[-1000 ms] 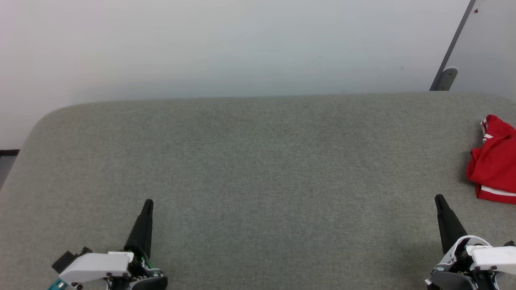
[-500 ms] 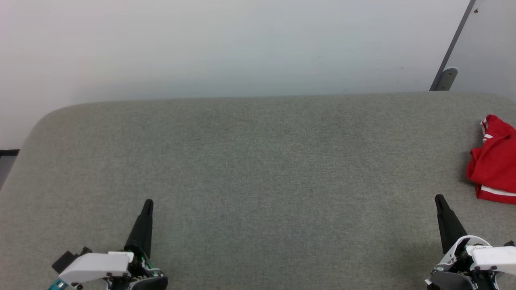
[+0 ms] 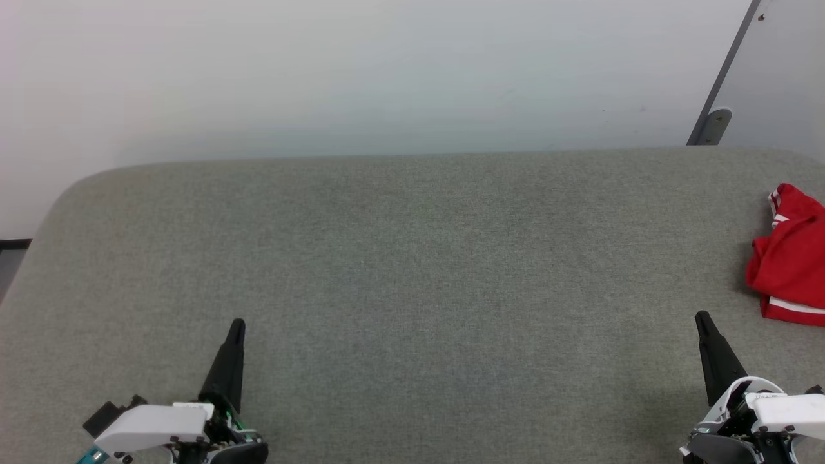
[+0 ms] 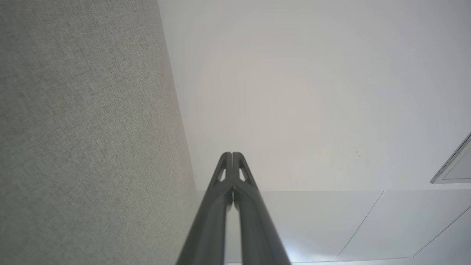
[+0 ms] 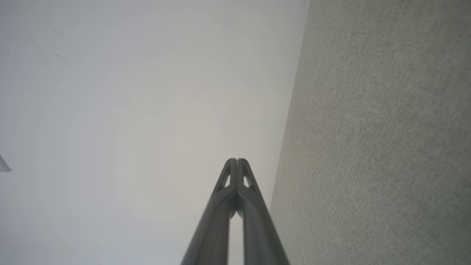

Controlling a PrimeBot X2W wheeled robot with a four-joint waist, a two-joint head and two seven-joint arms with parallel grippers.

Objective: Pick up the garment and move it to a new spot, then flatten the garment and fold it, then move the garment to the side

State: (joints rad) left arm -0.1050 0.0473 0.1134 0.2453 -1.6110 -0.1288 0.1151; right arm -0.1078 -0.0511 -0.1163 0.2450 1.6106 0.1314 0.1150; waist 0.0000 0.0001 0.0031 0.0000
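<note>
Garment (image 3: 789, 258) location: far right edge of the grey, woven-textured padded surface (image 3: 412, 258), partly cut off by the head view. It is a soft red heap with white striped trim, layered rather than spread; whether it is neatly folded is hard to tell. This position fits either a garment waiting for pickup or one folded and set aside. Left gripper (image 3: 236, 324) and right gripper (image 3: 702, 317) hover above the surface at the near corners, well apart from the cloth — tapered dark fingers pressed together, holding nothing.
</note>
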